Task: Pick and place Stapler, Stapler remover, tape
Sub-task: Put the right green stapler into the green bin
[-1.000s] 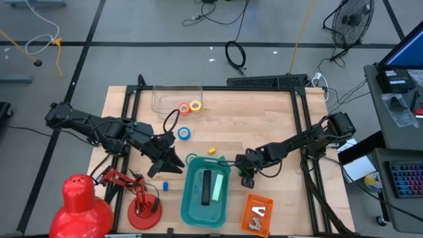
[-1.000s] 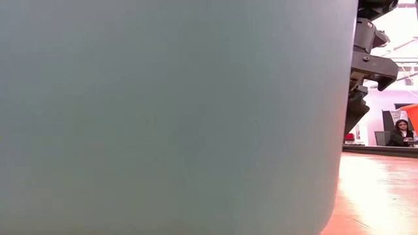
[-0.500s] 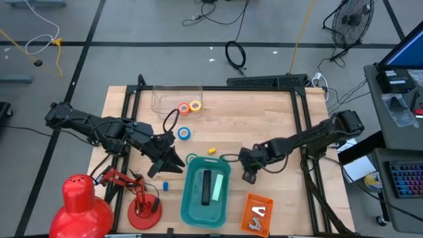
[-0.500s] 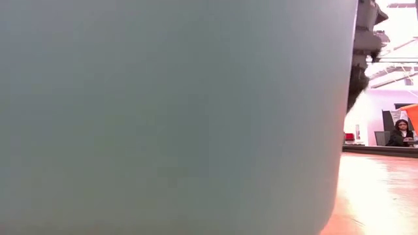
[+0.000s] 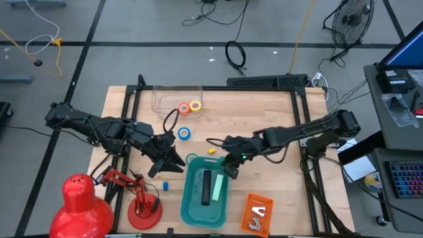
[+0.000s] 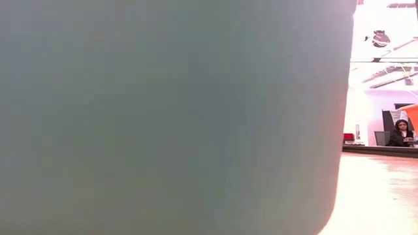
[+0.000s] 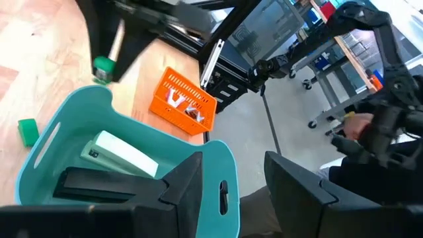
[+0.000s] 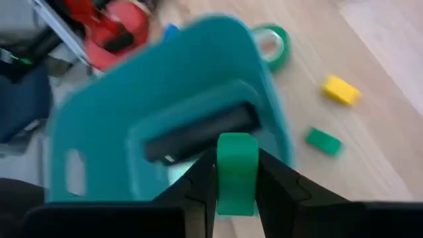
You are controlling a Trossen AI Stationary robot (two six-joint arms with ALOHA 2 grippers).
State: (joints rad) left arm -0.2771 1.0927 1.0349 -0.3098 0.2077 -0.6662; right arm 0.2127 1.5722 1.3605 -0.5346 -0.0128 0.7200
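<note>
Gripping a green block [image 8: 236, 173], the right claw [image 5: 230, 169] hovers over the teal bin [image 5: 190, 211].

- Teal basket [image 5: 188, 210] at 6 o'clock on the pale wood table [image 5: 277, 116]; a black stapler [image 5: 206, 188] and a pale green bar lie in it.
- Green tape [image 5: 191, 158] ring at the basket's 11 o'clock.
- Blue tape [image 5: 184, 133], orange tape [image 5: 184, 109] and yellow tape [image 5: 195, 105] toward 12 o'clock.
- Yellow block [image 5: 211, 151] near centre; blue block [image 5: 165, 186] at 7 o'clock.
- Orange slotted tray [image 5: 257, 213] at 5 o'clock holds a silver-grey piece.
- Red lamp [image 5: 84, 208] at 8 o'clock.
- Right gripper [image 8: 236, 192], dark, clasps a green piece [image 8: 236, 173].
- Left gripper [image 5: 173, 161] is black.
</note>
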